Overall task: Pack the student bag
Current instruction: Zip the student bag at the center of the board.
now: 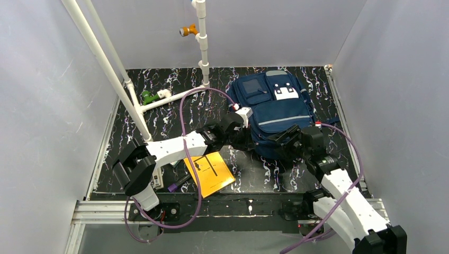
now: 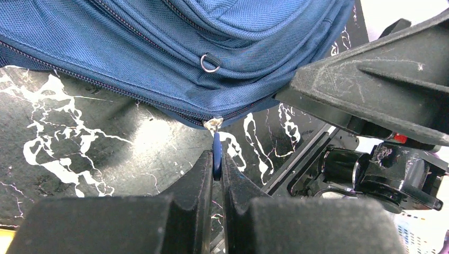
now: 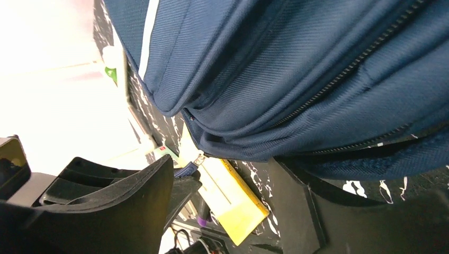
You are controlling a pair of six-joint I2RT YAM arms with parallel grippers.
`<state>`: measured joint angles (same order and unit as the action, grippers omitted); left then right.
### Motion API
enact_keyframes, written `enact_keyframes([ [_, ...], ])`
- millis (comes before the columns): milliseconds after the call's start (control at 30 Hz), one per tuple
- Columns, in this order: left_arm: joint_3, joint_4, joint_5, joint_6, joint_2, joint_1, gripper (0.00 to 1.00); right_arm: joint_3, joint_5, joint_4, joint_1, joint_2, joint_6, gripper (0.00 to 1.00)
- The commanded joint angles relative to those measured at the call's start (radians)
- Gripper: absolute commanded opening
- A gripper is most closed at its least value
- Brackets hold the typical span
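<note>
The backpack [image 1: 272, 108] lies flat on the desk [image 1: 174, 114], front pocket up. It sits in the far right part of the desk, with its top close to the far edge and one side near the right edge.

The left arm [image 1: 172, 148] rises from its base at the near left corner, folds at the elbow and stretches low across the desk toward the middle, ending at the near left corner of the backpack. A purple cable [image 1: 183, 114] loops over the arm. In the left wrist view, the left fingers [image 2: 205, 177] are pressed together and pinch the blue pull tab [image 2: 216, 153]. The tab hangs from the silver zip slider [image 2: 212, 124] on the backpack's lower seam, just above the desk.

The right arm [image 1: 339, 188] climbs from the near right corner and leans away and to the left, so its wrist meets the near edge of the backpack. The right fingers [image 3: 151, 193] stand spread apart. The bulging near edge of the backpack sits just above the gap between them, and neither finger grips the fabric. The two sets of fingers are close together along that near edge.

A yellow booklet [image 1: 213, 172] lies near the near edge of the desk, under the left arm. A purple pen [image 1: 177, 183] lies just beside it. A white pipe frame [image 1: 132, 90] stands along the left side of the desk.
</note>
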<state>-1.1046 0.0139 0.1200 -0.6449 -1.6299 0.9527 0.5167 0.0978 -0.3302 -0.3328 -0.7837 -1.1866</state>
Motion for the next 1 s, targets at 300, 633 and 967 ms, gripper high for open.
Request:
enact_keyframes([
  [300, 0.008, -0.032, -0.139, 0.047, 0.125, 0.018, 0.00, -0.045, -0.363, 0.031, 0.002, 0.037, -0.097, 0.01],
  [633, -0.133, -0.196, -0.468, 0.129, -0.069, -0.208, 0.00, -0.022, -0.338, -0.066, 0.003, 0.196, -0.084, 0.01],
  [967, -0.460, -0.326, -0.494, 0.205, -0.322, -0.243, 0.00, -0.012, -0.265, -0.093, 0.003, 0.270, 0.004, 0.01],
])
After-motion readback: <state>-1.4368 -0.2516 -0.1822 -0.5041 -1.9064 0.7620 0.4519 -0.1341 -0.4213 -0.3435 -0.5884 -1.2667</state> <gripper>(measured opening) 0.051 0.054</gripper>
